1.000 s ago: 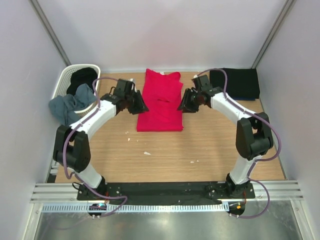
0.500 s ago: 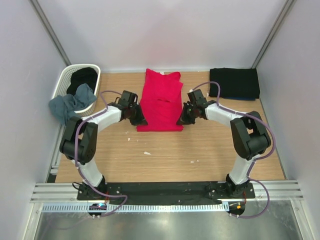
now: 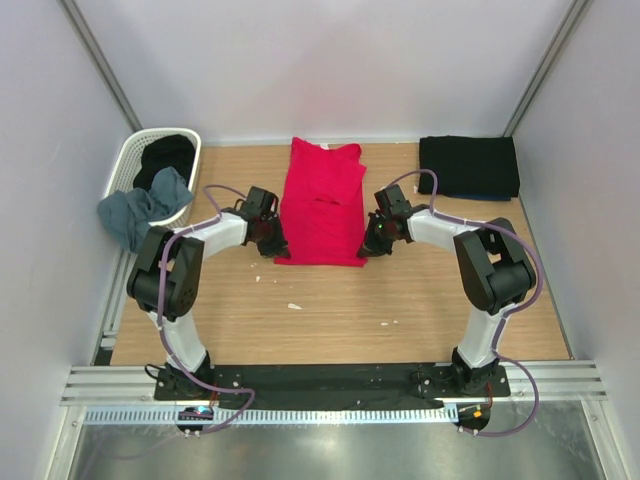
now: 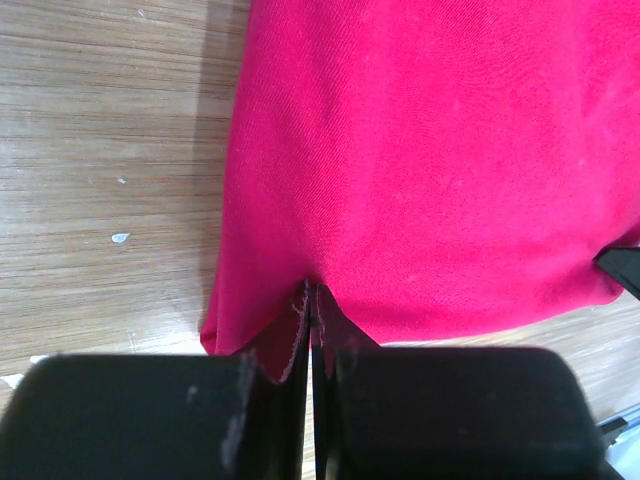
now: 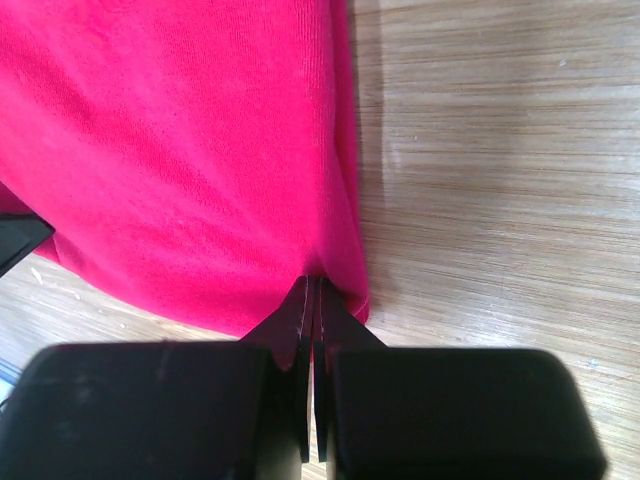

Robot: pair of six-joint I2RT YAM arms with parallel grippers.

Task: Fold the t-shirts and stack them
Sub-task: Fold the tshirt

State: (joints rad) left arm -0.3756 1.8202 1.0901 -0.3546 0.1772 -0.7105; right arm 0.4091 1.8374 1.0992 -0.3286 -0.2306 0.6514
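Your left gripper [image 3: 272, 240] is clenching its jaws on the red t-shirt [image 3: 322, 200], biting the cloth close to its near-left corner, at about 7 o'clock of the shirt. In the left wrist view the jaws are pressing flat together, with a small pucker of red fabric rising from their tips. Your right gripper [image 3: 371, 240] is doing the same near the 5 o'clock corner, jaws squeezed closed on the edge, with the cloth bunching where they meet. The red t-shirt is lying flat on the table [image 3: 330, 310], folded into a long strip running from 6 to 12 o'clock, in the middle of the far half.

At 10 o'clock a white lattice basket [image 3: 122, 165] is sitting at the table's left edge. Inside it, a black t-shirt [image 3: 166, 154] is lying crumpled toward the far end. A grey-blue t-shirt [image 3: 140, 207] is spilling over the basket's near rim, partly inside and partly hanging out toward 7 o'clock.

At 2 o'clock, well apart from the red one, a folded black t-shirt [image 3: 468, 166] is resting flat near the far right corner. You cannot tell from here whether it is one shirt or several stacked.
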